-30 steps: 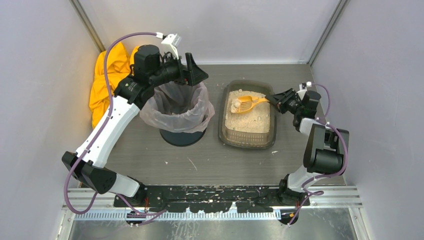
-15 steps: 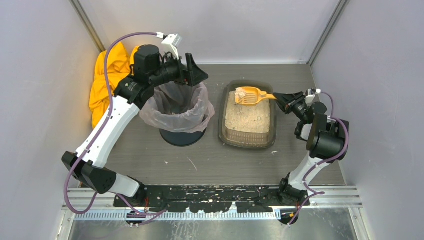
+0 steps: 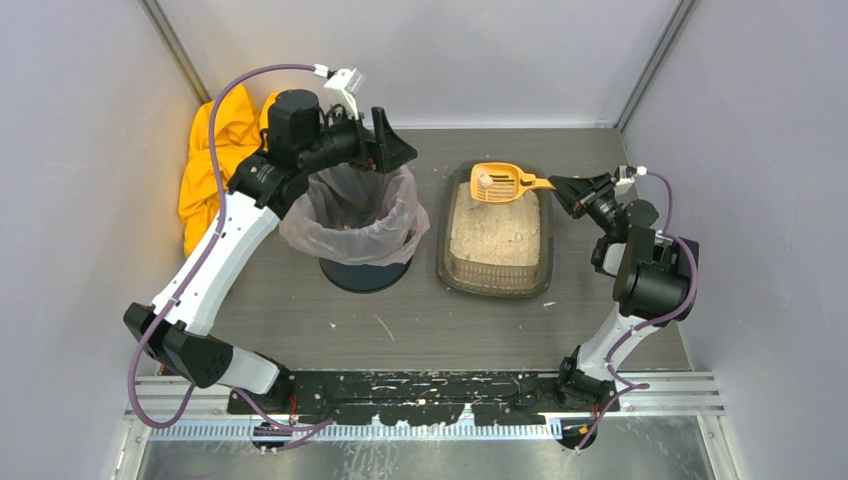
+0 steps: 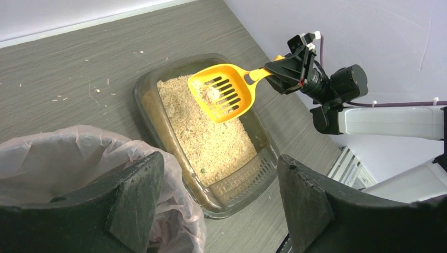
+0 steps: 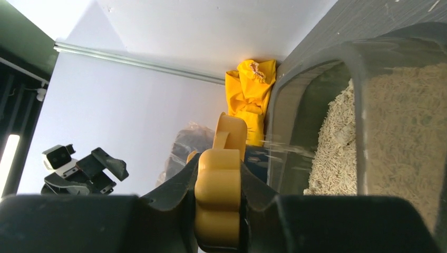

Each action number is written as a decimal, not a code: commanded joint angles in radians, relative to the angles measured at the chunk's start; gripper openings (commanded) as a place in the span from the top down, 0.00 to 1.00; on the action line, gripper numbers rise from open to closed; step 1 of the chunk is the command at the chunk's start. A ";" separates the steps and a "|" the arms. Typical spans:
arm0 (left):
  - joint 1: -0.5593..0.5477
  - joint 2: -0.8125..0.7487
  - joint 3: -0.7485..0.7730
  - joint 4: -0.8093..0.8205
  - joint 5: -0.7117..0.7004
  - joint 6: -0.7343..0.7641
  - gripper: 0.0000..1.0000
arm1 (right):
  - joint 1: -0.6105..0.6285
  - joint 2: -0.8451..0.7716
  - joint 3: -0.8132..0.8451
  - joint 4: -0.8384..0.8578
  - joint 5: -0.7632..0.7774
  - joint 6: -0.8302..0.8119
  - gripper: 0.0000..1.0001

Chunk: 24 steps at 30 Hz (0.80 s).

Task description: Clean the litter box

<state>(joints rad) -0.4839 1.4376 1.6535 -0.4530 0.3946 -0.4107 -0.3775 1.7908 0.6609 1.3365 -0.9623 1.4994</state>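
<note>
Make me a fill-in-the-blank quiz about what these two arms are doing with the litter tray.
The right gripper is shut on the scoop's ____.
The scoop hangs over the litter box's ____ end.
The left gripper, by the bin, is ____.
A ____ cloth lies in the far left corner.
Missing: handle; far; open; yellow.

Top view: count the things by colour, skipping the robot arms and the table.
Yellow or orange: 2, the cloth and the scoop
Dark: 2, the litter box and the bin
Clear: 1, the bag
Total: 5
</note>
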 commanded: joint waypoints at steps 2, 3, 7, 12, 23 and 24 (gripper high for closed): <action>0.004 -0.006 0.037 0.066 0.036 0.001 0.22 | -0.002 -0.031 0.006 0.091 0.016 0.000 0.99; 0.004 -0.006 0.038 0.069 0.039 -0.003 0.22 | -0.031 -0.033 -0.003 0.092 0.014 0.000 0.99; 0.004 -0.005 0.039 0.062 0.033 0.002 0.22 | -0.020 -0.004 0.019 0.095 0.000 0.004 0.99; 0.004 0.005 0.047 0.076 0.047 -0.012 0.23 | -0.009 -0.009 0.024 0.092 0.007 0.002 0.99; 0.004 0.006 0.056 0.060 0.016 -0.007 0.23 | 0.006 -0.014 0.057 0.097 0.004 0.036 0.99; 0.004 0.005 0.058 0.054 0.005 -0.006 0.23 | 0.009 -0.028 0.065 0.096 0.012 0.050 0.99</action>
<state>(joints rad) -0.4839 1.4509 1.6642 -0.4374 0.4122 -0.4149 -0.3687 1.7981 0.6800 1.3476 -0.9665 1.5082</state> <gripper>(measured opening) 0.774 0.273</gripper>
